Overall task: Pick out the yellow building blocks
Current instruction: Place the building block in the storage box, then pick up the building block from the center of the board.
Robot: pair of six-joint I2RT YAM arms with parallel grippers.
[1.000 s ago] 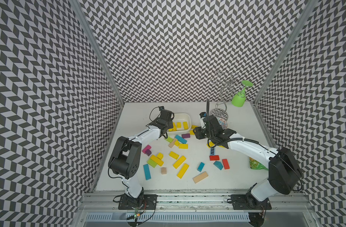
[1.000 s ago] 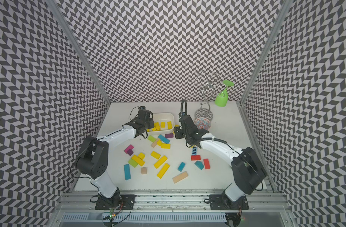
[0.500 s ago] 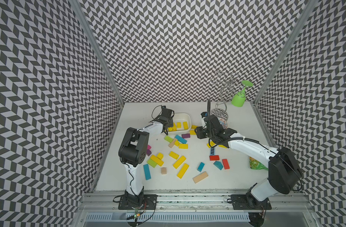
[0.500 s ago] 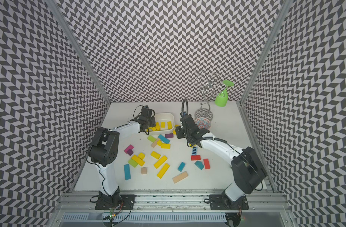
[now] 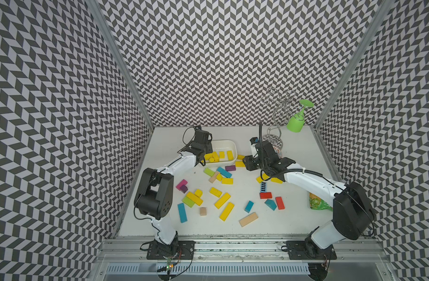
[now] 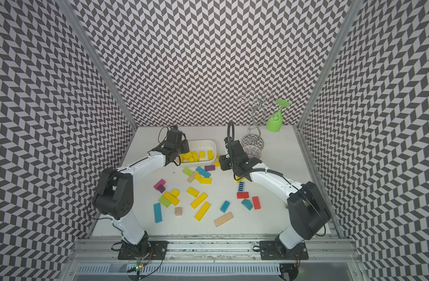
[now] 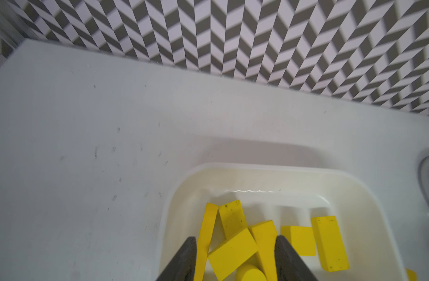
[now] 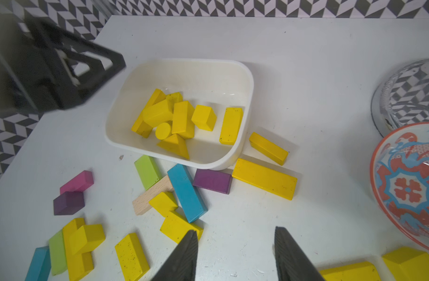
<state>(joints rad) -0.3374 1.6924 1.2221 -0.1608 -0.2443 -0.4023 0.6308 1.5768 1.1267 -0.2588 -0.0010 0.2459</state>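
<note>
One white tray [image 8: 247, 80] sits directly beneath the left gripper [image 7: 235, 239], whose jaws stand partly apart, holding nothing. Eight yellow building blocks [image 8: 183, 119] lie heaped in it under the claw. The right gripper [image 8: 235, 231], likewise parted and empty, hovers over the table [image 8: 306, 60]. Eleven loose yellow blocks [image 5: 222, 200] lie around it, two bars [image 8: 264, 178] just ahead.

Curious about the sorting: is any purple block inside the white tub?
No, the white tub holds only yellow blocks; the nearest purple block lies on the table outside it.
</note>
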